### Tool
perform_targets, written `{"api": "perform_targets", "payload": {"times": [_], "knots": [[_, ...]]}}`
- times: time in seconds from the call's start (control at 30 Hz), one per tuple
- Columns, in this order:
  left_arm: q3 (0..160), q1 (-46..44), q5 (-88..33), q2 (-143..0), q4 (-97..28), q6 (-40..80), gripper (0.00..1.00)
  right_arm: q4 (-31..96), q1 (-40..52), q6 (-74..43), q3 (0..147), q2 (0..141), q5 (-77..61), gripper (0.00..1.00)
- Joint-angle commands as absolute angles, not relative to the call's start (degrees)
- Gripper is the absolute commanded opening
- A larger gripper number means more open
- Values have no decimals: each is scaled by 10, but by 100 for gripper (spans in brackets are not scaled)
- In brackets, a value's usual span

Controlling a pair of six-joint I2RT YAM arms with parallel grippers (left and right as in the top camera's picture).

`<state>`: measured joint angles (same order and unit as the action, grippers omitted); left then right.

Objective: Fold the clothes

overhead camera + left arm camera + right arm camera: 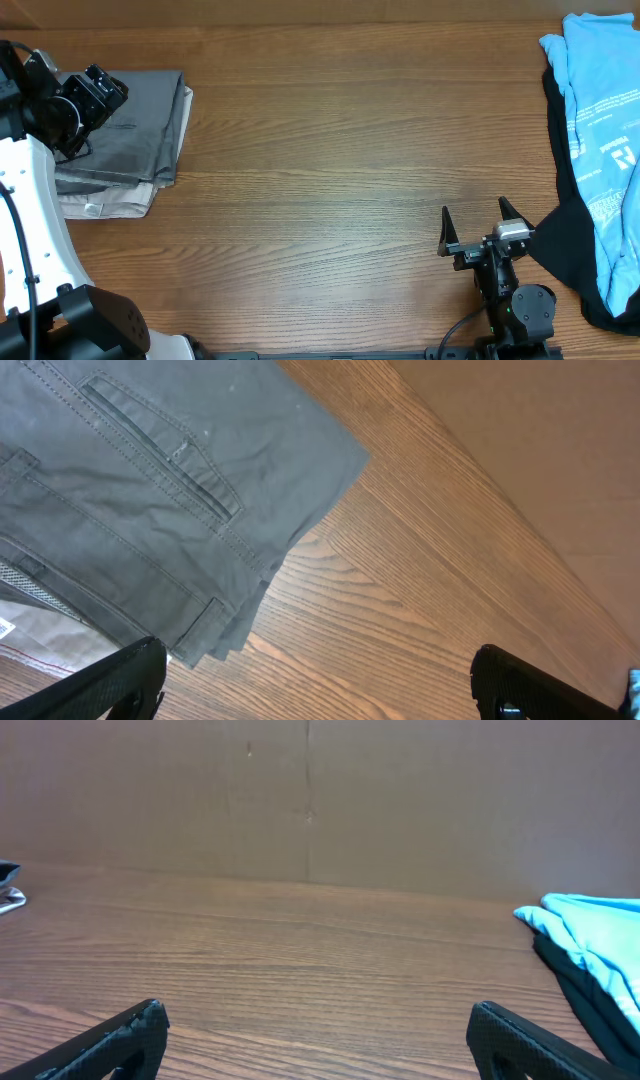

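Your dark grey woven shorts [135, 115] look pretty much folded to me. They sit in the upper left of the overhead view, a tidy rectangle stacked on the pale beige shorts [110, 205], which peek out along the bottom edge. The left wrist view shows the slit welt pocket [165, 455] facing up, a few soft creases, and the layered edges fanned out a bit at the lower corner.

The left tool [318, 665] hangs over them with its fingers wide apart, holding nothing. The right tool [473, 222] is spread and empty too, lower right above the wooden counter [330, 150].

If you pull the left one off, I'd go straight up so a finger doesn't snag the top layer. Square up that fanned corner if you're fussy.
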<state>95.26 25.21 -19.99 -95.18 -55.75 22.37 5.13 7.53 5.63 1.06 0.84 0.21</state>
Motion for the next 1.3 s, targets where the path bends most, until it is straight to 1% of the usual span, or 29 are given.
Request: {"api": "perform_targets", "payload": {"times": [0.0,0.3,0.47,0.67,1.0,1.13,1.27], "knots": [[953,251,-206,-956,-556,223,100,48,78,58,4,2,-1,100],[952,251,-199,-959,-557,223,100,48,78,58,4,2,-1,100],[952,245,-189,-918,-557,223,100,48,78,58,4,2,-1,100],[952,208,-189,-803,-557,223,100,48,78,58,4,2,-1,100],[944,44,-189,-601,-557,223,100,48,78,58,4,2,-1,100],[915,17,-189,-517,-557,223,100,48,78,58,4,2,-1,100],[849,13,-190,-428,-557,223,100,48,78,58,4,2,-1,100]]}}
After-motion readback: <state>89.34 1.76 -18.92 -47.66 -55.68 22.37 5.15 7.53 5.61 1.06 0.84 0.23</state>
